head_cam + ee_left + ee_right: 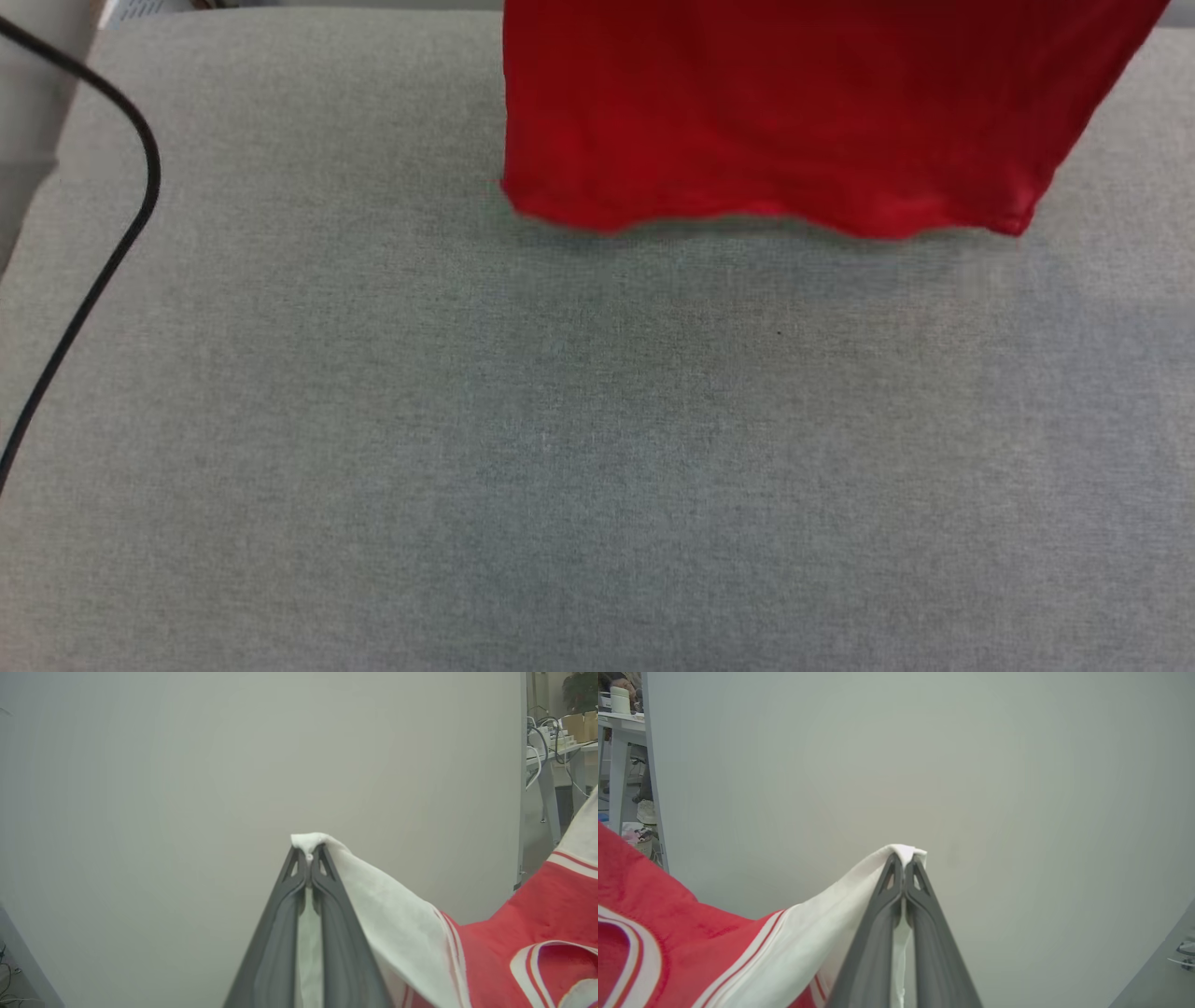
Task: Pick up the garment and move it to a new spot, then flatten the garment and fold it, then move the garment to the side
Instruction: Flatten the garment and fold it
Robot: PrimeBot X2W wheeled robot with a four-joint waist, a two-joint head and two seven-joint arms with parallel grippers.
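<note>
The garment (784, 112) hangs in the air at the top of the head view, its plain red lower part and hem just above the grey surface (560, 448). In the left wrist view my left gripper (308, 851) is shut on the tip of a white sleeve, and the garment (537, 914) stretches away to the right with striped trim and the collar showing. In the right wrist view my right gripper (903, 858) is shut on the other white sleeve, the garment (668, 924) running off to the left.
A black cable (103, 252) curves down the left edge of the grey surface. Beyond both grippers stands a plain pale wall (187, 788). A desk with wires (556, 746) shows at the far right of the left wrist view.
</note>
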